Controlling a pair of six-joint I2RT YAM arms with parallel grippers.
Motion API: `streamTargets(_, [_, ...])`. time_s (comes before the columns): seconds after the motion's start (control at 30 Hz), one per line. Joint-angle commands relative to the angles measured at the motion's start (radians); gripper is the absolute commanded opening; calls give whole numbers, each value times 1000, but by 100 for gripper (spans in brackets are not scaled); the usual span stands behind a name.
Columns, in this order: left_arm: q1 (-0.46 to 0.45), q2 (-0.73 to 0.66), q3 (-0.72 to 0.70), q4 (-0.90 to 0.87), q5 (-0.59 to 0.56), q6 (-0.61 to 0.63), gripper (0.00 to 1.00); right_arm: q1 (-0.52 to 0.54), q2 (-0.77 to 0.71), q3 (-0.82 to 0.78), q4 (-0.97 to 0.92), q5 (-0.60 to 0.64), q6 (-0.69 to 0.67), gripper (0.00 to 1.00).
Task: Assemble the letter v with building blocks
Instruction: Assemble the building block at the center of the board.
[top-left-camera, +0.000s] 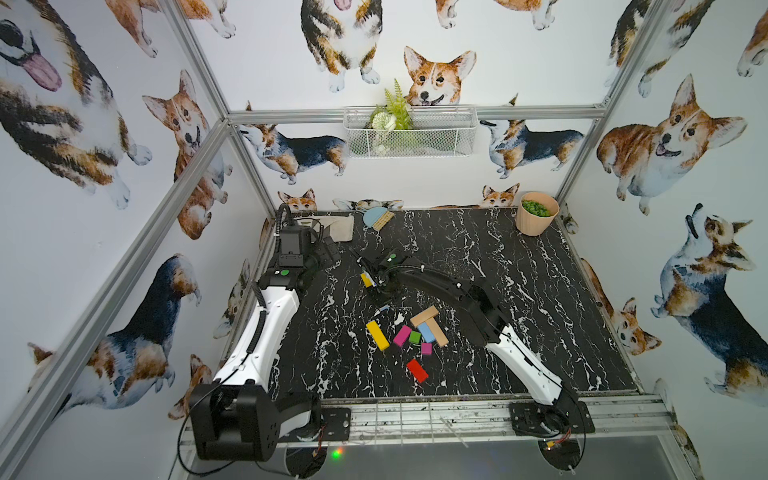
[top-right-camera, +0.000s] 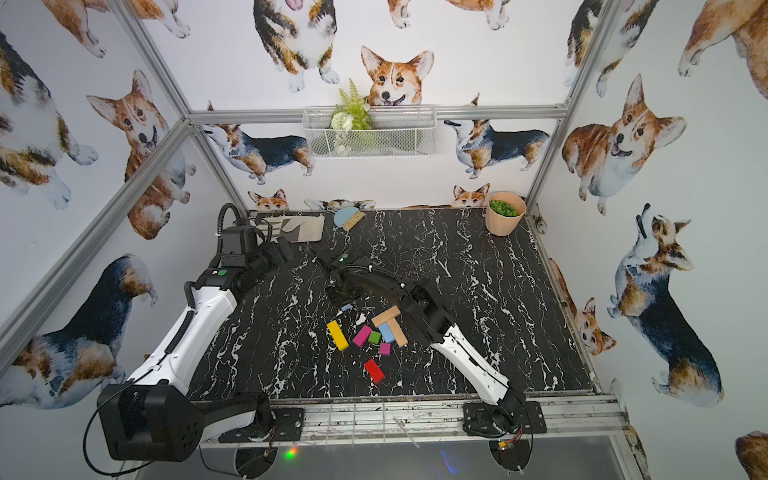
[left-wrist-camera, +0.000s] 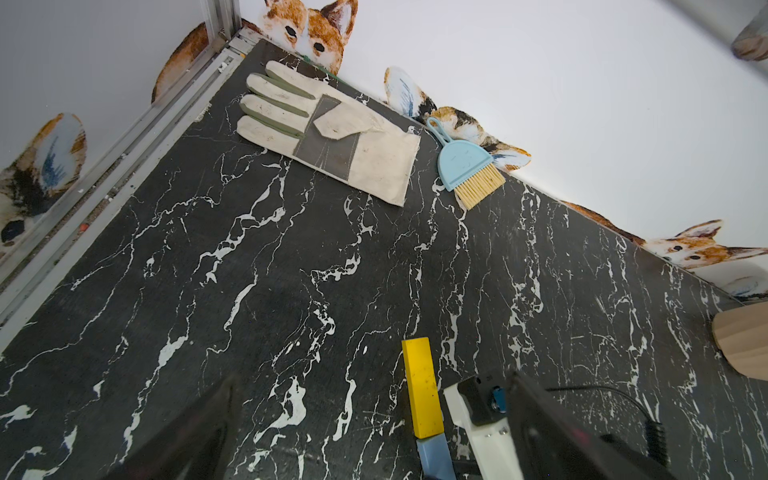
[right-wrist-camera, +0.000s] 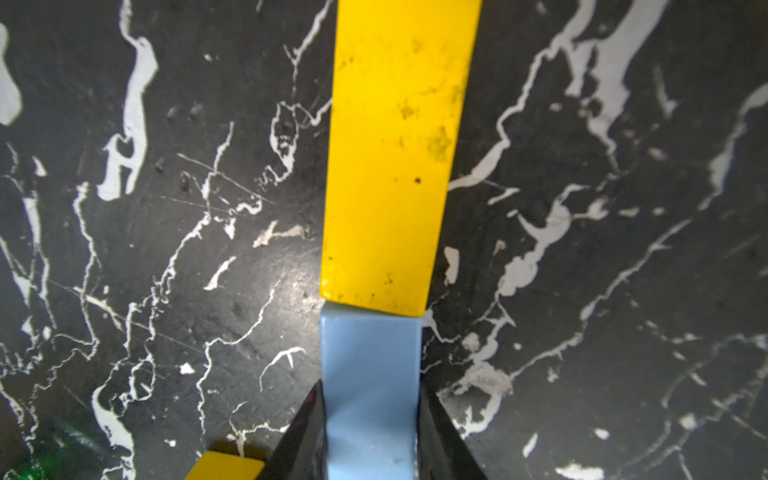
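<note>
While the jaws of the right gripper (right-wrist-camera: 370, 386) stood close on both sides of the light blue block (right-wrist-camera: 370, 345), I could not tell if they pinched it. It lay on the table (right-wrist-camera: 166, 291), its end touching the yellow bar (right-wrist-camera: 395, 145). A crooked lift could drag it and break this joint. Both wrist views showed that contact; a top view showed the left gripper (top-left-camera: 330, 249) spread wide.

Left arm (top-left-camera: 266, 324) sits folded on its own side, left gripper (left-wrist-camera: 374, 376) raised, jaws spread wide. Right arm (top-left-camera: 457, 291) stretches to the middle, right gripper (right-wrist-camera: 370, 386) pointing down, jaws tight against the light blue block (right-wrist-camera: 370, 353).
</note>
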Motion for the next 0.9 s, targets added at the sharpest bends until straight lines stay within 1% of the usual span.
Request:
streamTargets(0.0, [2,2,-1,24,-10,1,100,-2,17,-5,-29,22,7,40])
streamTargets(0.27, [2,4,1,24,-8,1,100,-1,12,-6,-29,20,4,46])
streamTargets(0.57, [2,3,1,24,-8,1,100,5,-37,-35,-21,43,-2,59])
streamTargets(0.73, [2,1,2,22,-10,3,100,7,-115,-123,-4,46,-8,62])
streamTargets(0.77, [2,0,4,20,-11,4,100,10,-147,-162,7,49,-11,62])
streamTargets(0.8, [2,1,4,20,-10,4,100,11,-175,-202,21,54,-11,66])
streamTargets(0.87, [3,0,4,20,-9,4,100,13,-238,-275,57,56,-7,68])
